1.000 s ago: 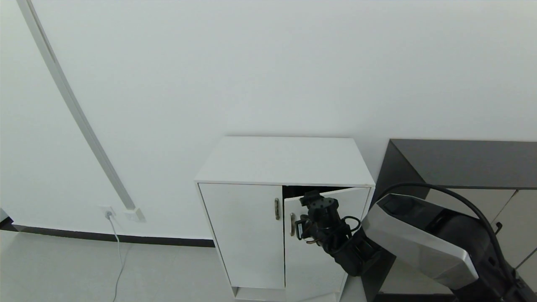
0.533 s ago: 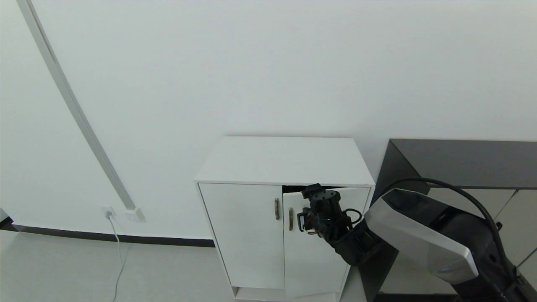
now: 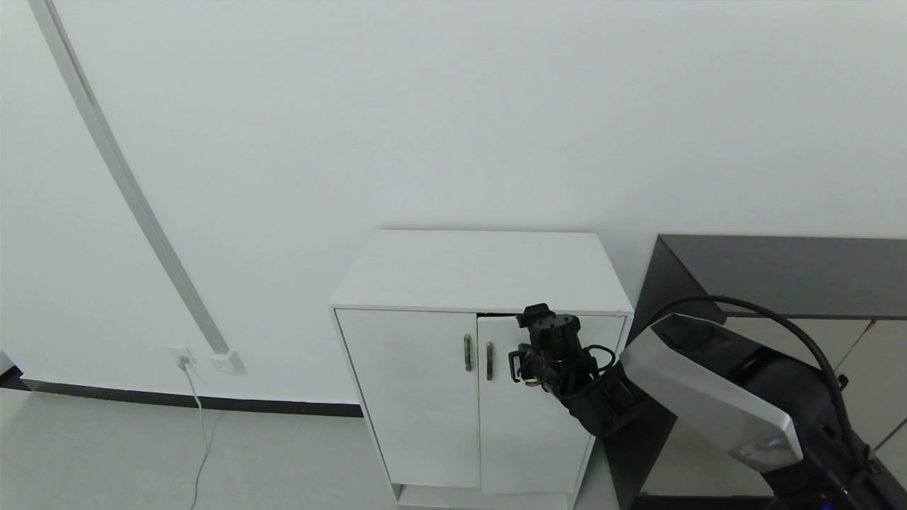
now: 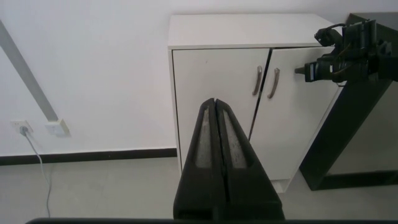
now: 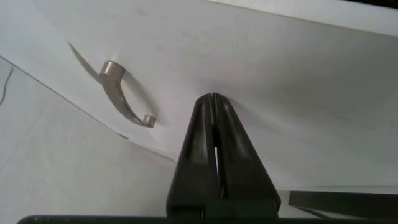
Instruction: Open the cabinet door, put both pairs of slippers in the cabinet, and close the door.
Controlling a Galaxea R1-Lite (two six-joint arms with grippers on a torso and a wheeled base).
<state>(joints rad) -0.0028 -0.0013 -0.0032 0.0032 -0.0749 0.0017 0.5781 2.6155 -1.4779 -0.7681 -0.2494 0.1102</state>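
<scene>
A white two-door cabinet (image 3: 482,273) stands against the wall. Its left door (image 3: 411,397) is closed, and its right door (image 3: 538,439) is almost flush, with a thin dark slit left at the top. My right gripper (image 3: 516,365) is shut, its tips pressed against the right door's face a little to the right of the metal handle (image 3: 489,360). In the right wrist view the shut gripper (image 5: 213,98) touches the white door (image 5: 292,68) near the handle (image 5: 124,93). My left gripper (image 4: 215,102) is shut and empty, held off in front of the cabinet (image 4: 249,31).
A dark grey unit (image 3: 779,273) stands directly right of the cabinet. On the left wall are a socket with a hanging cable (image 3: 186,360) and a slanted grey conduit (image 3: 120,177). Open floor (image 3: 177,460) lies left of the cabinet.
The right door has swung from ajar to almost closed as my right gripper pushed in toward the cabinet. The dark opening at the top has shrunk to a slit.
</scene>
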